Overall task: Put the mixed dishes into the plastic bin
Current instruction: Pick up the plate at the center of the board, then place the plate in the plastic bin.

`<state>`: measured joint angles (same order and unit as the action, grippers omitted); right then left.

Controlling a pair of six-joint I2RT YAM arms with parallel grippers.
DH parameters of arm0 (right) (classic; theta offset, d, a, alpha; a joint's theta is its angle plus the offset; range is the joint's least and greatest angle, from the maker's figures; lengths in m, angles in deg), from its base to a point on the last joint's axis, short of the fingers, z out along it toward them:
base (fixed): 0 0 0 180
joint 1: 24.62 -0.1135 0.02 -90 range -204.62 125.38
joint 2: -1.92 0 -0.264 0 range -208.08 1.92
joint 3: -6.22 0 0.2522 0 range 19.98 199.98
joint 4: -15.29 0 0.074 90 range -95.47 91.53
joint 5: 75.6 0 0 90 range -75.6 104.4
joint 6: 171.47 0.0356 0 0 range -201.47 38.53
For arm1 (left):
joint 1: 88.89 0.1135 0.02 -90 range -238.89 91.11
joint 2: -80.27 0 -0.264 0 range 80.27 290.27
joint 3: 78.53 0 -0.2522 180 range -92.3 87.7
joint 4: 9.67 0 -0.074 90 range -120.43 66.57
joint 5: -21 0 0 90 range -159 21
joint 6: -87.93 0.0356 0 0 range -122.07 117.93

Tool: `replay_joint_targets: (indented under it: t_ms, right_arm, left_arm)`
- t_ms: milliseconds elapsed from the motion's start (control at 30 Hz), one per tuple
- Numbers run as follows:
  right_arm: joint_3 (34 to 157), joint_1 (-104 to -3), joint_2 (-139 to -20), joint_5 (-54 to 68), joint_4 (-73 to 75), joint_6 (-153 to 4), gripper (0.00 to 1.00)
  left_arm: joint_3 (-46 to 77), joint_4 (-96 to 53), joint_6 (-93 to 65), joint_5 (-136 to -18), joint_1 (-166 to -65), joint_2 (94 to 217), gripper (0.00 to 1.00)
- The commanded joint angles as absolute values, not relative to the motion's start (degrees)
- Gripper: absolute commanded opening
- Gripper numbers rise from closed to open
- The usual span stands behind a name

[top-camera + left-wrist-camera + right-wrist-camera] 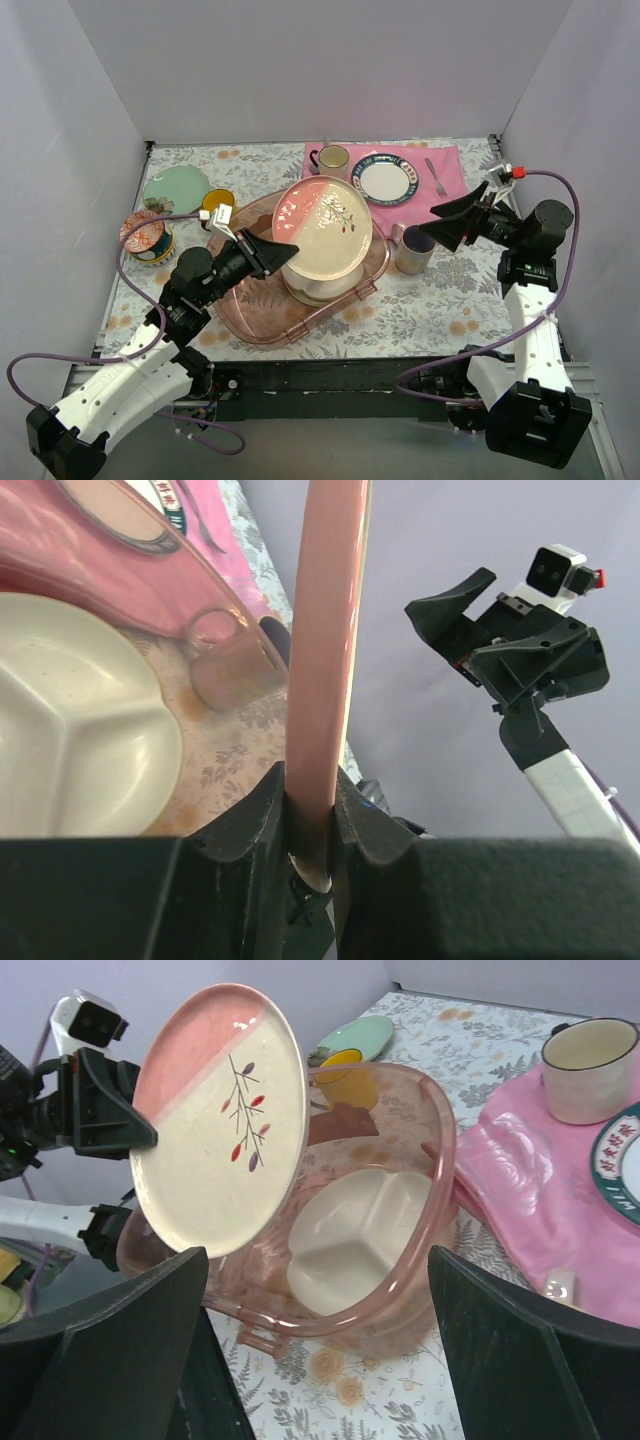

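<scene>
My left gripper point(268, 253) is shut on the rim of the cream floral plate point(322, 227) and holds it tilted above the plastic bin point(250, 310). The plate shows edge-on in the left wrist view point(325, 660) and face-on in the right wrist view point(225, 1125). The cream three-section plate point(322, 287) lies inside the bin point(430, 1190), also seen in the right wrist view point(365, 1230). My right gripper point(440, 222) is open and empty, right of the bin, beside the grey mug point(412, 250). The mint-green plate point(175, 187), yellow mug point(217, 205) and patterned bowl point(148, 236) sit at the left.
A pink cloth point(440, 180) at the back holds a blue-rimmed white plate point(383, 179), a cream mug point(332, 158) and a fork point(436, 176). White walls close in the table on three sides.
</scene>
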<state>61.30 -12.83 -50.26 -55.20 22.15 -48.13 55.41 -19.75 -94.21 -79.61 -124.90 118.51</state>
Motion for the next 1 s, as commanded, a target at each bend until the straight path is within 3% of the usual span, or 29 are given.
replay_joint_targets:
  t_ms: [0, 500, 967]
  right_arm:
    - [59.5, -10.5, -50.3, -57.1, 25.6, -53.5, 0.99]
    - [46.6, -7.6, -43.8, -57.5, 24.0, -69.5, 0.99]
    - [46.8, -7.0, -42.6, -56.6, 20.7, -73.5, 0.99]
  left_arm:
    - [48.9, -19.7, -91.4, -77.3, -124.2, 115.7, 0.0]
    - [43.1, -29.0, -85.5, -72.1, -124.0, 117.3, 0.0]
    - [47.2, -23.8, -87.8, -72.0, -121.5, 122.7, 0.0]
